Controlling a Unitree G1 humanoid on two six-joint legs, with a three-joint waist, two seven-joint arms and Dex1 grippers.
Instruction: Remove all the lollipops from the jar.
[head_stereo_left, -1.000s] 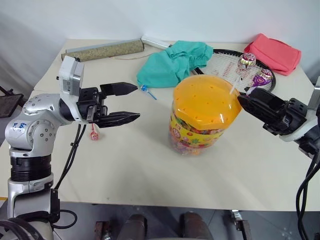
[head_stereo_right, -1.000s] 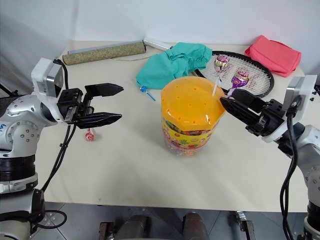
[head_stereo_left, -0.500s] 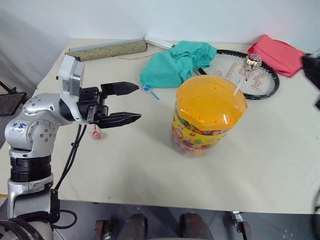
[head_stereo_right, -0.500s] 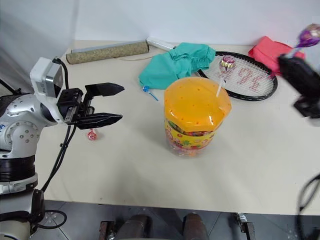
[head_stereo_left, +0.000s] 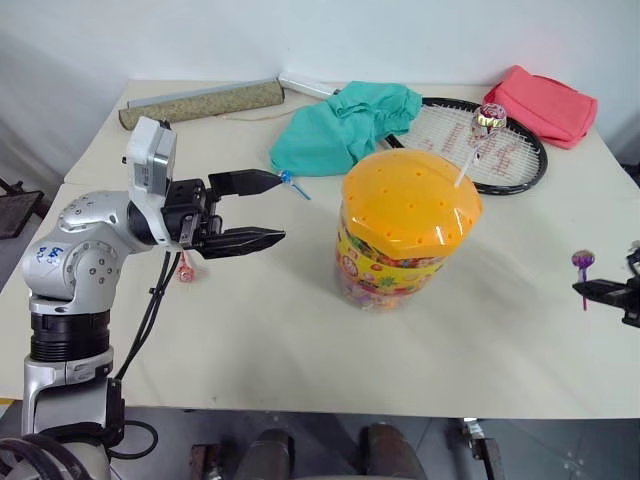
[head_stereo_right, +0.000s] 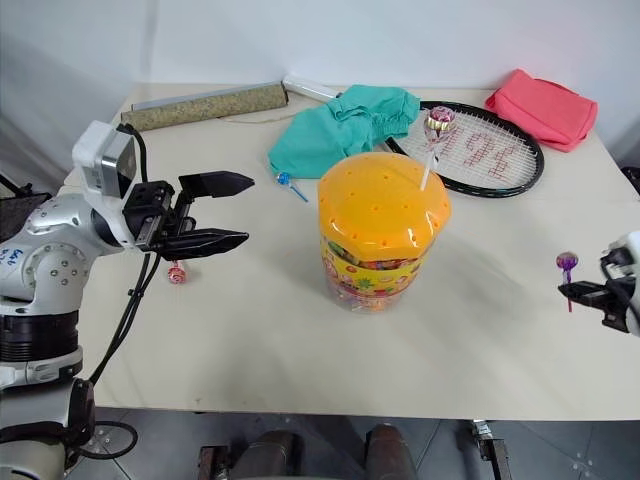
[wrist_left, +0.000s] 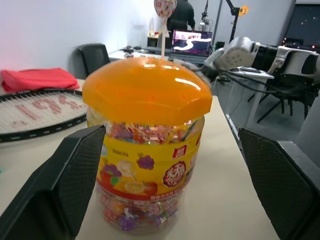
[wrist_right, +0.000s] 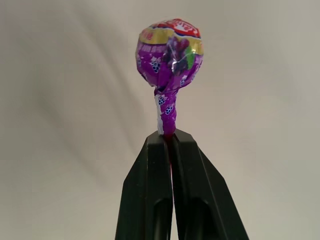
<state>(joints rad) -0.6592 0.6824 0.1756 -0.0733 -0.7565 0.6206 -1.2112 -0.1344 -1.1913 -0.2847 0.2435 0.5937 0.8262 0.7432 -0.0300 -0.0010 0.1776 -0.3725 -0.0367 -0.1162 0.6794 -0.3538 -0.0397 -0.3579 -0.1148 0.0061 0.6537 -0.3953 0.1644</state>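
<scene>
The jar (head_stereo_left: 405, 235), clear with an orange dotted lid and a yellow candy-print band, stands mid-table. One gold lollipop (head_stereo_left: 490, 117) is stuck upright in the lid on its far right side. My right gripper (head_stereo_right: 572, 290) is at the table's right edge, shut on the stick of a purple lollipop (wrist_right: 170, 50) that points up above the tabletop. My left gripper (head_stereo_left: 270, 208) hovers open to the left of the jar, its fingers pointing toward it. A blue lollipop (head_stereo_left: 291, 180) and a red lollipop (head_stereo_left: 185, 271) lie on the table near the left gripper.
A teal cloth (head_stereo_left: 350, 120), a racket (head_stereo_left: 510, 150) and a red pouch (head_stereo_left: 545, 105) lie behind the jar. A rolled mat (head_stereo_left: 200, 100) sits at the back left. Bare tabletop stretches in front of the jar.
My right gripper pulled the purple lollipop out of the lid and swung right and down to the table's right edge. The left gripper stayed put.
</scene>
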